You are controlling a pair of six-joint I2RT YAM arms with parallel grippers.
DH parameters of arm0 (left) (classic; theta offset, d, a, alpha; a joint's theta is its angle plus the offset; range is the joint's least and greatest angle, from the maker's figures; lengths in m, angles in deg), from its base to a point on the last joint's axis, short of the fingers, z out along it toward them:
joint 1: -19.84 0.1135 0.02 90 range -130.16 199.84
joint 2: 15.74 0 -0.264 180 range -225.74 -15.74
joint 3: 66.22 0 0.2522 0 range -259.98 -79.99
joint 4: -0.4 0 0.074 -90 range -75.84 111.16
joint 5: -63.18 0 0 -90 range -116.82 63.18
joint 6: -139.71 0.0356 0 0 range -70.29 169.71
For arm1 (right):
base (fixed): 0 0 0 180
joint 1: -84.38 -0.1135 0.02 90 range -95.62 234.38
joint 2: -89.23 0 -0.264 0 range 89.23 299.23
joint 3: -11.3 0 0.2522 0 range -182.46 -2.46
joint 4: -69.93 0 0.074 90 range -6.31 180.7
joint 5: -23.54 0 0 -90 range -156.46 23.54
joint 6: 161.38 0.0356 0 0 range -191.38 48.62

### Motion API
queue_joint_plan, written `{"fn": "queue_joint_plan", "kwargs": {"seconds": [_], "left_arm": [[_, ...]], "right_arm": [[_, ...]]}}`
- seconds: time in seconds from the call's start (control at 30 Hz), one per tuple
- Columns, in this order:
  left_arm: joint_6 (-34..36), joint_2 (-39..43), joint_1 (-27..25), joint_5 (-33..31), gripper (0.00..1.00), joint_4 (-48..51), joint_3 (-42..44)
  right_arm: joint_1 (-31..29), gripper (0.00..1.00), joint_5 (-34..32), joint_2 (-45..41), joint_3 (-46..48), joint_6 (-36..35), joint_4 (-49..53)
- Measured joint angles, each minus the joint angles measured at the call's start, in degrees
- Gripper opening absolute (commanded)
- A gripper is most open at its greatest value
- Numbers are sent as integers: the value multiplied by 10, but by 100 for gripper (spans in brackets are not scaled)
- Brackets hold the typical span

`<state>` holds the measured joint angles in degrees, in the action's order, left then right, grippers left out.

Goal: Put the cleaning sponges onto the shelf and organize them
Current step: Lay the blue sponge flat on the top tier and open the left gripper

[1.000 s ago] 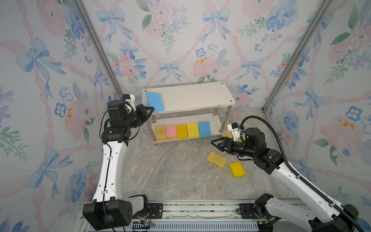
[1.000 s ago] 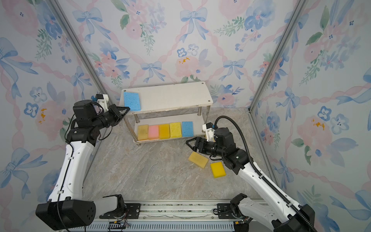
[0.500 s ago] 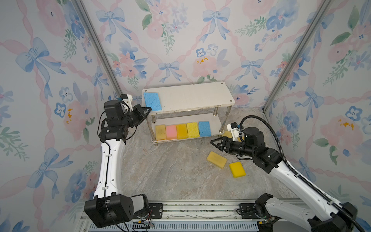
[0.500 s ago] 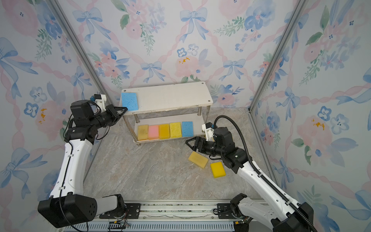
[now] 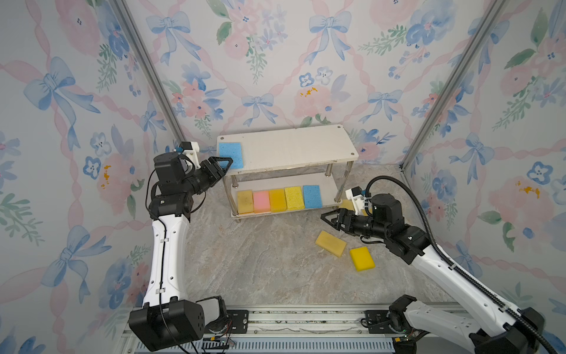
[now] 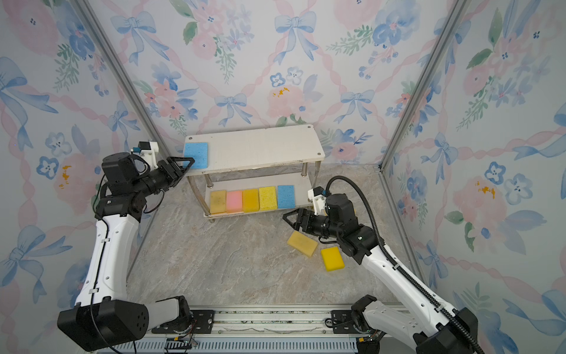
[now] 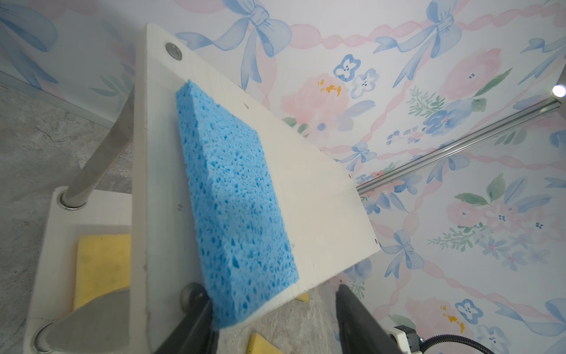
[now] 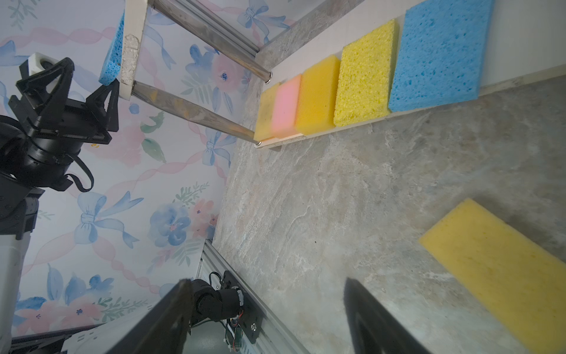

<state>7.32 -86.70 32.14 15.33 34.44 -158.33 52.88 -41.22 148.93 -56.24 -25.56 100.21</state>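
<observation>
Top views, both of them: the shelf [image 5: 291, 147] stands at the back, and a blue sponge [image 5: 231, 154] lies flat at the left end of its top board [image 6: 260, 147], one corner just short of the front edge. The left gripper [image 5: 227, 165] sits right at that corner, jaws apart and not clamped on it. Five more line the lower board [image 5: 329, 190] side by side: a dull yellow sponge [image 5: 245, 200], a pink sponge [image 5: 261, 200], an orange-yellow sponge [image 5: 277, 199], a bright yellow sponge [image 5: 293, 197] and a second blue sponge [image 5: 312, 196]. On the marble floor [image 5: 260, 260], right of the shelf, lie a pale yellow sponge [image 5: 330, 243] and a deep yellow sponge [image 5: 362, 258], near each other but apart. The right gripper [image 5: 327, 221] hovers close by the pale one, jaws spread, holding nothing.

Left wrist view: the blue sponge fills the middle, resting on the white top board, its near corner just beside one black finger [image 7: 196, 318]. The other finger stands well clear — a wide gap, no squeeze.

Right wrist view: two dark fingers [image 8: 171, 315] frame bare floor, wide apart, and the pale yellow sponge [image 8: 496, 269] lies off to one side of them, untouched. The five-sponge row runs along the lower board, and beyond it the left gripper [image 8: 92, 72] shows up too — jaws parted at the blue corner.
</observation>
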Motion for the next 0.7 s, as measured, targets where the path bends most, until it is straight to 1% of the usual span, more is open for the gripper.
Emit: {"fn": "queue_joint_plan", "kwargs": {"seconds": [0.07, 0.2, 0.37, 0.47, 0.7], "left_arm": [[3, 3, 1, 2, 83, -4, 0], [14, 8, 2, 2, 98, -6, -1], [38, 10, 1, -29, 98, 14, -12], [59, 9, -9, -58, 98, 40, -26], [125, -19, -79, -166, 98, 129, -93]], "right_arm": [[0, 80, 0, 0, 0, 0, 0], [0, 80, 0, -2, 0, 2, 0], [0, 80, 0, -5, 0, 4, -1], [0, 80, 0, -5, 0, 9, -6], [0, 80, 0, -5, 4, 22, -26]]}}
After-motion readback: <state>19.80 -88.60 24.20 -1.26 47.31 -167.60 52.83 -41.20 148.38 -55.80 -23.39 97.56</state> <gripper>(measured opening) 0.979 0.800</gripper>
